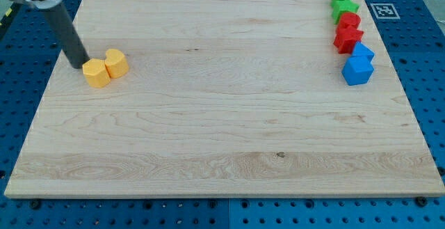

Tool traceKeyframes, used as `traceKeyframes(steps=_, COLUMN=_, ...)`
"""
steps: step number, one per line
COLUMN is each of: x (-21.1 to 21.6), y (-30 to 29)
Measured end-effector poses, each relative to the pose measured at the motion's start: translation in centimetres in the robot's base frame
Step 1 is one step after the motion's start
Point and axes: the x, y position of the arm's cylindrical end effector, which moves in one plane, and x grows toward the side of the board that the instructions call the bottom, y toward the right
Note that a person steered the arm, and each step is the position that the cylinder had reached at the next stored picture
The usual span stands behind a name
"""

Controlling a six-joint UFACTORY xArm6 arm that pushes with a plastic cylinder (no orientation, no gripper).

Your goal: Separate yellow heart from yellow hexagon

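Yellow heart (116,62) and hexagon (96,73); green, red, blue blocks on pale wood

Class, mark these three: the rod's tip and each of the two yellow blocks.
my tip (78,66), camera view, its very end.
yellow hexagon (96,72), camera view, top face.
yellow heart (116,62), camera view, top face.

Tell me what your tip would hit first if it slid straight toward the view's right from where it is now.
My tip sits at the left edge of the orange-yellow block, seemingly touching it. Sliding right, it would meet that block first, then press it into the yellow block beside it.
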Motion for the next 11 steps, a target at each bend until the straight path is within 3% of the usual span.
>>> traceKeyframes(steps=2, x=1.4, y=3.4)
traceKeyframes(steps=4, x=-1.3, y=0.1)
traceKeyframes(steps=6, x=1.1, y=5.5)
traceKeyframes(steps=11, x=-1.8, y=7.5)
